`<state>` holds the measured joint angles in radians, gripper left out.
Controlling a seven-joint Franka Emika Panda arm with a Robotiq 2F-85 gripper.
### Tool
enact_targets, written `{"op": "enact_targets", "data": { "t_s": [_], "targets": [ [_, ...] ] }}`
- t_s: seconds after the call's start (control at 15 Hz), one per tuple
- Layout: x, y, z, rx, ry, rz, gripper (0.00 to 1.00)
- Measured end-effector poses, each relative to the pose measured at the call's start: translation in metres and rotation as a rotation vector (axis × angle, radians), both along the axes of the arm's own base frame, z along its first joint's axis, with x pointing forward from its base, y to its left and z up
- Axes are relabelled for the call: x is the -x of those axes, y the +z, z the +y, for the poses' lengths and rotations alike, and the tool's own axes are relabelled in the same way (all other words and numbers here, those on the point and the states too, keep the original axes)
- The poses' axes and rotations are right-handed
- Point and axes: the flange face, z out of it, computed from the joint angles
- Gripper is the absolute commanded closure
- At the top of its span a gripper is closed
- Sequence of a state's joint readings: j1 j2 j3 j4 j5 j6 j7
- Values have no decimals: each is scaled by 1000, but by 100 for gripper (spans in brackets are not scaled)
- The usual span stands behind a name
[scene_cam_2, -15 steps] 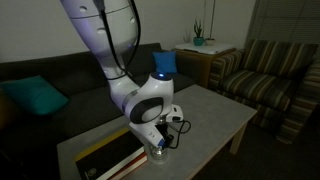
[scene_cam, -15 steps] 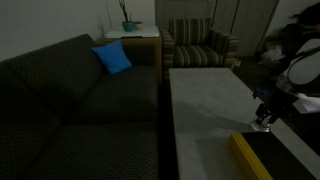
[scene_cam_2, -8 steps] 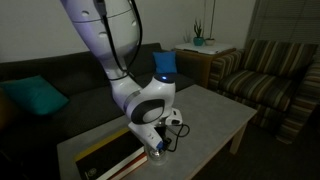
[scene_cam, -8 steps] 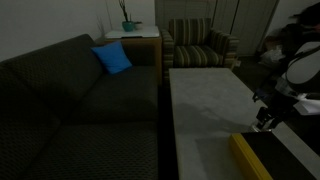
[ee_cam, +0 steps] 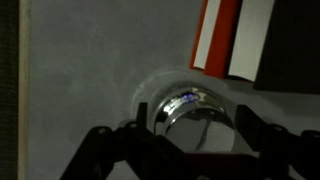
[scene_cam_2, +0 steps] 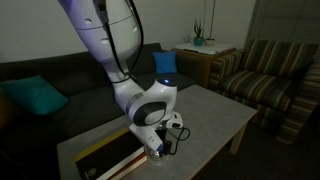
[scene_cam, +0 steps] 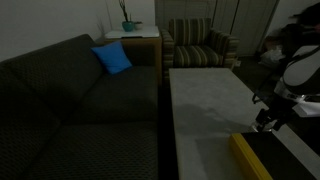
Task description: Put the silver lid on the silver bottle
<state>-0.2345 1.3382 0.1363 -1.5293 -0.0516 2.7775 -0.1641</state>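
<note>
Nearest us in the wrist view, our gripper (ee_cam: pixel 190 140) stands spread, fingers flanking the silver lid (ee_cam: pixel 188 105). We judge the lid already sits on the silver bottle (ee_cam: pixel 148 92), so no pinch is needed. Farther right, a red-and-white book (ee_cam: pixel 228 35) lies on the table (ee_cam: pixel 90 60).

Sofa (scene_cam: pixel 70 100) alongside desk (scene_cam: pixel 205 100); cushion (scene_cam: pixel 112 58) on sofa's far end. Side table (scene_cam: pixel 135 38) with plant (scene_cam: pixel 127 20) behind sofa, armchair (scene_cam: pixel 200 45) beside it. Flat box (scene_cam_2: pixel 105 160) on desk; bottle (ee_cam: pixel 195 110) just beside box, below gripper (scene_cam_2: pixel 160 148).
</note>
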Motion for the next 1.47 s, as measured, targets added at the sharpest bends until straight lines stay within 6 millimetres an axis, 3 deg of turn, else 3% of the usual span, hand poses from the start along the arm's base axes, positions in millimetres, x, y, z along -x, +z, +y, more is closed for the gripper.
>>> {"op": "enact_targets", "data": {
  "t_s": [0.47, 1.47],
  "targets": [
    [6, -9, -5, 28, 5, 10, 0],
    [7, 14, 10, 98, 95, -41, 0]
  ]
}}
